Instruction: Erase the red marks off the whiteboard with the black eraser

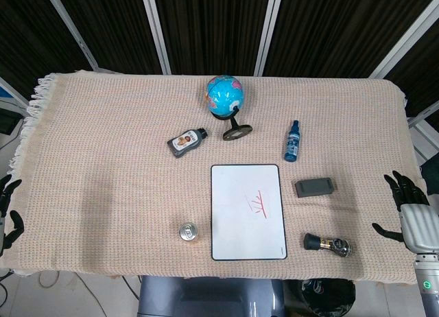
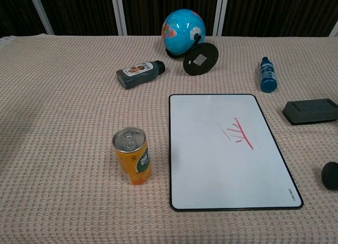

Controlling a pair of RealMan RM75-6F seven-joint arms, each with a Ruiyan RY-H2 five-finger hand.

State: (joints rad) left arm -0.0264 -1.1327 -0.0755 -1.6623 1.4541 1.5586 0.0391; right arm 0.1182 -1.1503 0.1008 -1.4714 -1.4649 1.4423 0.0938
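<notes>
The whiteboard (image 1: 247, 211) (image 2: 229, 149) lies flat near the table's front, with red marks (image 1: 258, 202) (image 2: 238, 132) on its right half. The black eraser (image 1: 315, 187) (image 2: 310, 111) rests on the cloth just right of the board. My right hand (image 1: 410, 208) hovers at the table's right edge, fingers spread, holding nothing, well right of the eraser. My left hand (image 1: 8, 210) shows at the far left edge, fingers apart and empty. Neither hand appears in the chest view.
An orange can (image 1: 188, 232) (image 2: 132, 156) stands left of the board. Behind it are a dark bottle on its side (image 1: 186, 142) (image 2: 138, 74), a globe (image 1: 225, 97) (image 2: 184, 28), and a blue spray bottle (image 1: 293, 141) (image 2: 268, 75). A black-capped bottle (image 1: 329, 245) lies front right.
</notes>
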